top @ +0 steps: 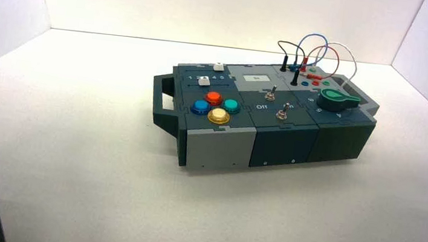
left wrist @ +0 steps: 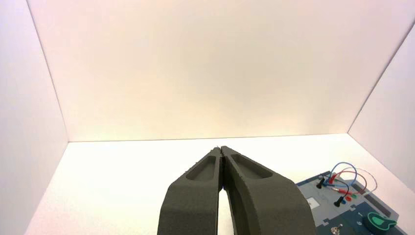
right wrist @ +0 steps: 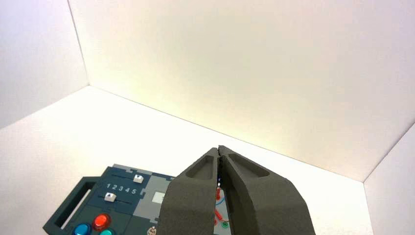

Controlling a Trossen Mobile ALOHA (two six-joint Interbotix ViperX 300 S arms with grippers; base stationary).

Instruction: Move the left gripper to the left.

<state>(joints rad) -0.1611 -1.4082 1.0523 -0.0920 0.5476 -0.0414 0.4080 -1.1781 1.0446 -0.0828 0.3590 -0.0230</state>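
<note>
matte, faintly grainy dark plastic fingers [left wrist: 254, 191] of the left gripper [left wrist: 221, 151], pressed together, matte grey plastic box [left wrist: 342, 210] beside them, glossy coloured buttons [top: 219, 115], smooth matte white table [top: 75, 142]

Dark grey box [top: 282, 142], green knob [top: 337, 100]

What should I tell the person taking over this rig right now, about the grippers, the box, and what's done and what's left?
Left gripper: shut, fingertips together, holding nothing. Its arm sits parked at the near left corner in the high view, well short of the box.
Right gripper: shut, empty, parked at the near right corner.
Box: on the white table, rotated a bit, carry handle toward the robot's left. The four coloured buttons, two white sliders, toggle switches, green knob and looped wires are all free of both grippers.
Done: nothing visible.
Left: shift the left gripper to the left; that side of the table looks clear.
</note>
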